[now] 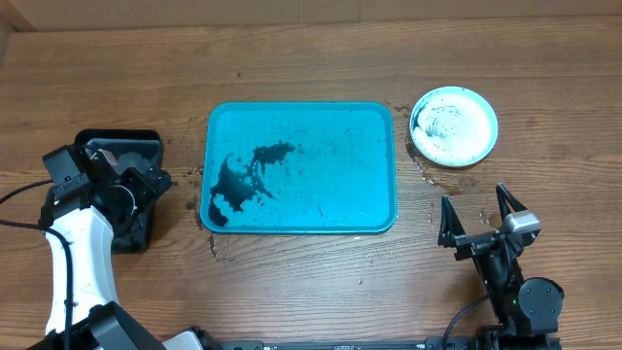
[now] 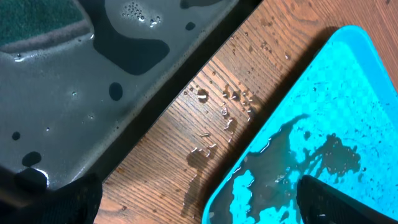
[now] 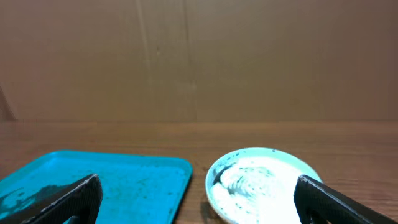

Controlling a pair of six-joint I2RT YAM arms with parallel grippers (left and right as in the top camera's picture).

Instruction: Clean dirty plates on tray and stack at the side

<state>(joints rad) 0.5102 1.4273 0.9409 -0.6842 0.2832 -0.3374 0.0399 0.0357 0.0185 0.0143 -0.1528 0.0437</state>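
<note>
Right gripper (image 1: pixel 473 202): well above the bare wooden table (image 1: pixel 311 292), near the front right. Fingers spread wide and holding nothing. It is well apart from the turquoise tray (image 1: pixel 350 185) and short of the pale aqua plate (image 1: pixel 453 126). In the right wrist view the plate sits ahead, framed between the two dark fingertips (image 3: pixel 84 193).

Plate: on the table just beyond the tray's far right corner, not on the tray. Aqua rim, whitish face, black smear on its left side. Cannot tell whether it is one plate or several stacked.

Tray: centre of the table, no plates on it. Black smears (image 1: pixel 243 180) pool toward its near left corner, with fine black specks scattered across the rest.

Left gripper (image 2: pixel 196 186): jaws wide apart, nothing between them. It hangs above the right part of the black tray (image 2: pixel 93 106), short of the turquoise tray's left edge. The black tray carries puddled water, and a green textured pad (image 2: pixel 37 22) lies at its far end.

Water droplets (image 2: pixel 227 115) bead on the wood between the two trays. More droplets lie near the plate.
</note>
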